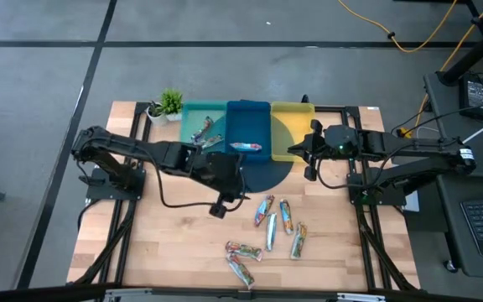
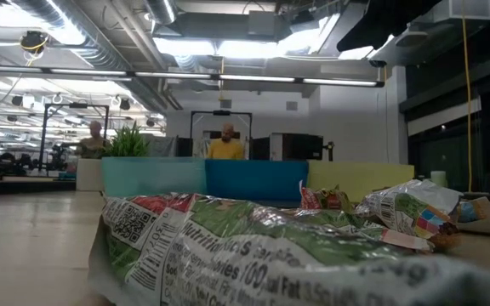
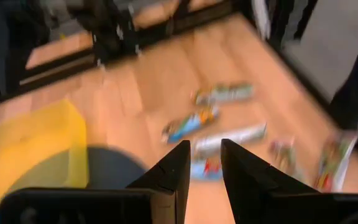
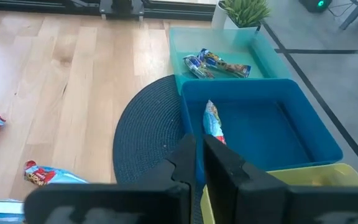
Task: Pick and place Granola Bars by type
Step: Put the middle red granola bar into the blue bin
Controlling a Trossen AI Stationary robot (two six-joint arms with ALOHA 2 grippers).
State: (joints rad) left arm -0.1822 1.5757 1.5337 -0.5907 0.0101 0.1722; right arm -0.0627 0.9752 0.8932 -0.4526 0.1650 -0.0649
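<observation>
Several granola bars (image 1: 275, 226) lie loose on the wooden table near its front edge; the left wrist view shows them (image 3: 222, 93) beyond my fingers. Two bars (image 4: 219, 64) lie in the teal tray (image 1: 193, 117), and one bar (image 4: 213, 121) lies in the blue tray (image 1: 250, 126). My left gripper (image 3: 205, 163) hovers over the dark round mat (image 1: 267, 174), slanting down toward the loose bars. Its fingers stand a little apart with nothing between them. My right gripper (image 4: 199, 155) waits shut above the near edge of the blue and yellow trays.
A yellow tray (image 1: 292, 122) stands right of the blue one. A small potted plant (image 1: 168, 105) sits at the far left of the tray row. One green-wrapped bar (image 2: 228, 246) lies right in front of the low camera. Bare wood stretches left of the loose bars.
</observation>
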